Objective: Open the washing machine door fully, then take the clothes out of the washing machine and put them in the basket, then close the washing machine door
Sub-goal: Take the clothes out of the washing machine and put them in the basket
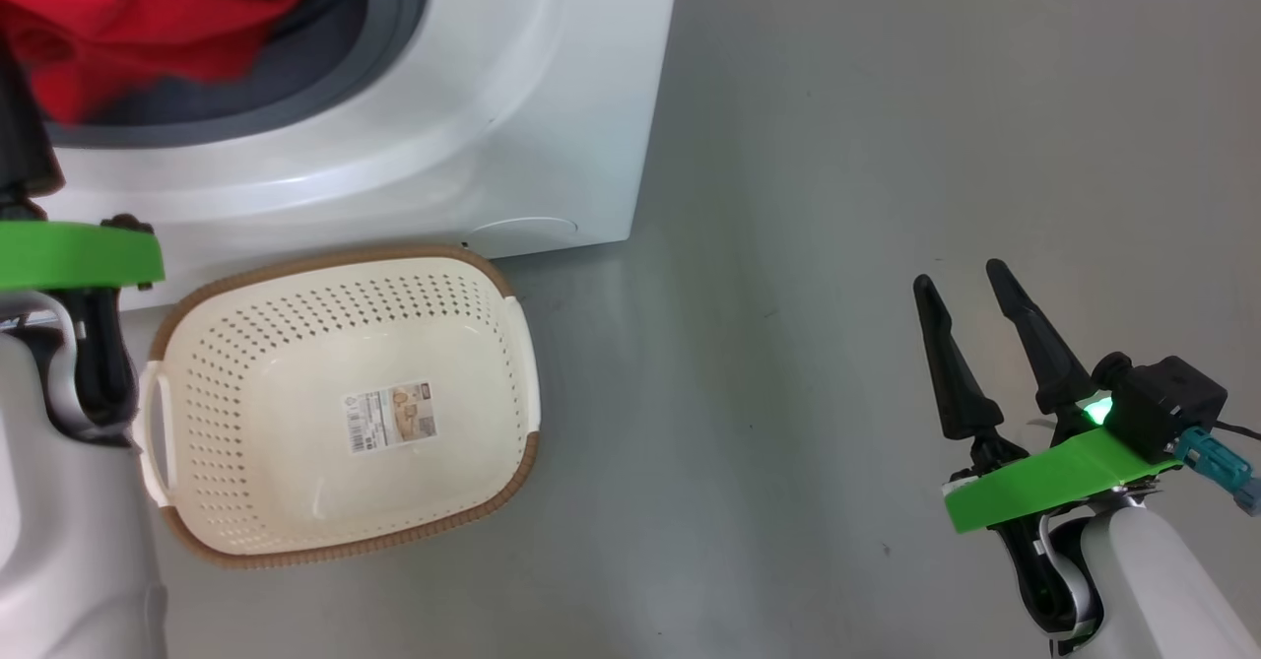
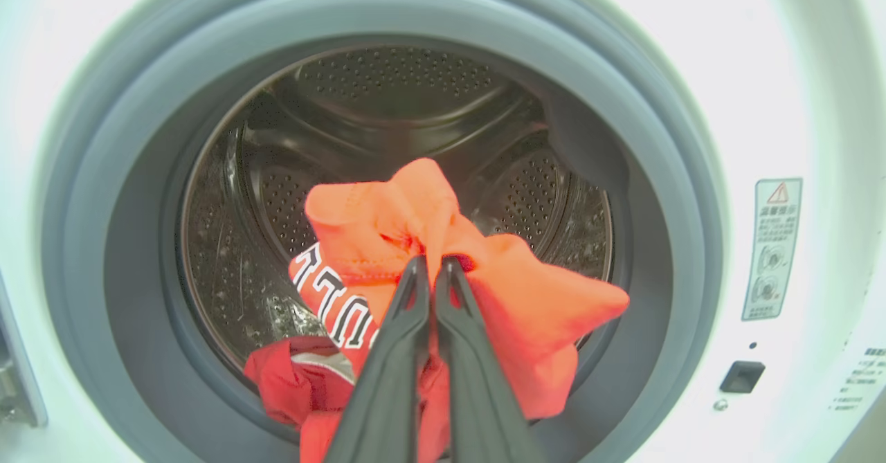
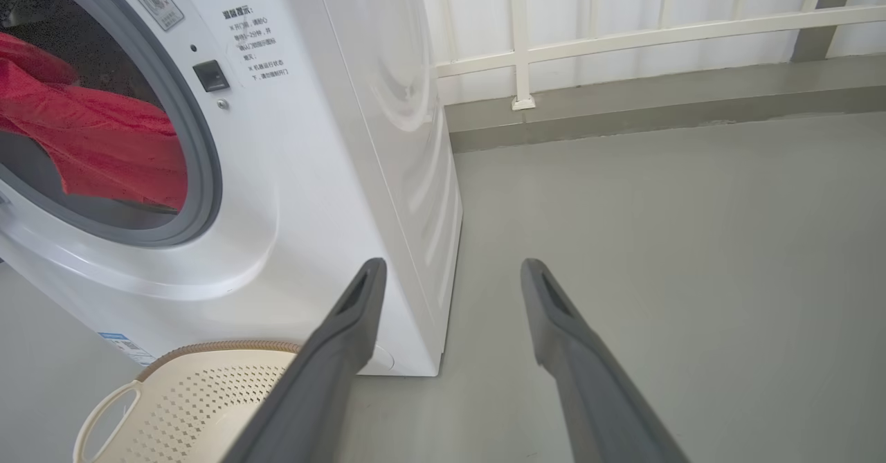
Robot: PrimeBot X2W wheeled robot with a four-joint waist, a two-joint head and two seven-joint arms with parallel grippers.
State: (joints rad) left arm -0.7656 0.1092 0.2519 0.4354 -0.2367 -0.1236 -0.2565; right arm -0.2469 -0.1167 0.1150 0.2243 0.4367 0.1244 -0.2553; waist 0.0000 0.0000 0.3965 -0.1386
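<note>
Left tool [image 2: 430,262] was clamped on the red clothes [image 2: 526,311] at the washing machine [image 1: 473,127] drum mouth, above the gasket [image 2: 623,103]. Right tool [image 1: 958,275] stood apart over the floor [image 1: 837,245]. Basket [image 1: 325,263] sat just before the machine.

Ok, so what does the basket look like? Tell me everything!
The basket is cream-white plastic, a rounded rectangle dotted with little holes, with a brown woven-look rim and a white handle at each side. A paper label is stuck on its bottom. It is empty, upright, and sits on the grey floor just in front of the washing machine.
</note>
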